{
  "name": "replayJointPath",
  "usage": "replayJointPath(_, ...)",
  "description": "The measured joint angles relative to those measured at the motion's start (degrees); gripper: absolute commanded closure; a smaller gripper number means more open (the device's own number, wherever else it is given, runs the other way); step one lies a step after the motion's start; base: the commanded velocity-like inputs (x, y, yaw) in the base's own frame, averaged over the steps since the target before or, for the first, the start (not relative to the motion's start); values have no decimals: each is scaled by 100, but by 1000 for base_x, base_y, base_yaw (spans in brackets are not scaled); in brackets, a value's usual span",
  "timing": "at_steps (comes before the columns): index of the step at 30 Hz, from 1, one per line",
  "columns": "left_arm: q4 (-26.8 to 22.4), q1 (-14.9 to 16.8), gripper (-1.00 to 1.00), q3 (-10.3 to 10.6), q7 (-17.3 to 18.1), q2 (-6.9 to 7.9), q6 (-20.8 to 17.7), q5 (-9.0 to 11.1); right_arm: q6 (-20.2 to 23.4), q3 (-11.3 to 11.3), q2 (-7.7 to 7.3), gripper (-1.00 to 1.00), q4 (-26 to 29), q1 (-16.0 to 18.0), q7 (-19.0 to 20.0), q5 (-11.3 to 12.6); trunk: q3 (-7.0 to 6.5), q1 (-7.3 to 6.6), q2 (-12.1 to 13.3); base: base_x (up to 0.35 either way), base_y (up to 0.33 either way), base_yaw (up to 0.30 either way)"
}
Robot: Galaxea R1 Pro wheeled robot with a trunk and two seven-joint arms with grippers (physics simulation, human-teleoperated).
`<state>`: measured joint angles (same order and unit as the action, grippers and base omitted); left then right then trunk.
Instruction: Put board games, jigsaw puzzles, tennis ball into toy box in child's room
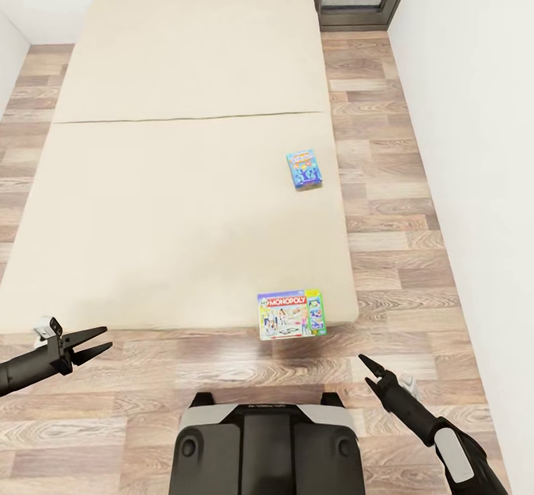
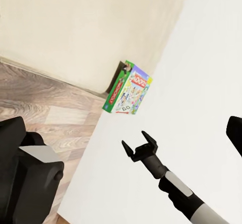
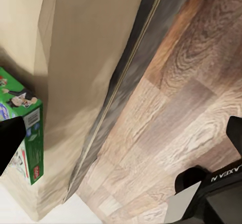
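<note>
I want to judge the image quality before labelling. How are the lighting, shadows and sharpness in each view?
Head view: even, soft light, no glare; the Monopoly box casts a faint shadow on the floor. Left wrist view: that box is sharp against the bright wall. Right wrist view: the bed edge looks smeared, and the near fingers are black blurs.

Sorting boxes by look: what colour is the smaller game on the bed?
Light blue game, orange logo; head view.
</note>
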<state>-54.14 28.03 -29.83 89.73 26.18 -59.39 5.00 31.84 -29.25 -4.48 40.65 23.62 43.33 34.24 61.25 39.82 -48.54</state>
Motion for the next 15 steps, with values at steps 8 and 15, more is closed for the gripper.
replayJointPath(8,0,0,-100,0,0,0,0,0,-12,87,-22,-100,-2,0,487,-19,144,176,-321,0,0,0)
replayJointPath(15,0,0,-100,2,0,0,0,0,-72,306,-44,-100,-3,6,603,-14,270,330,-602,0,0,0)
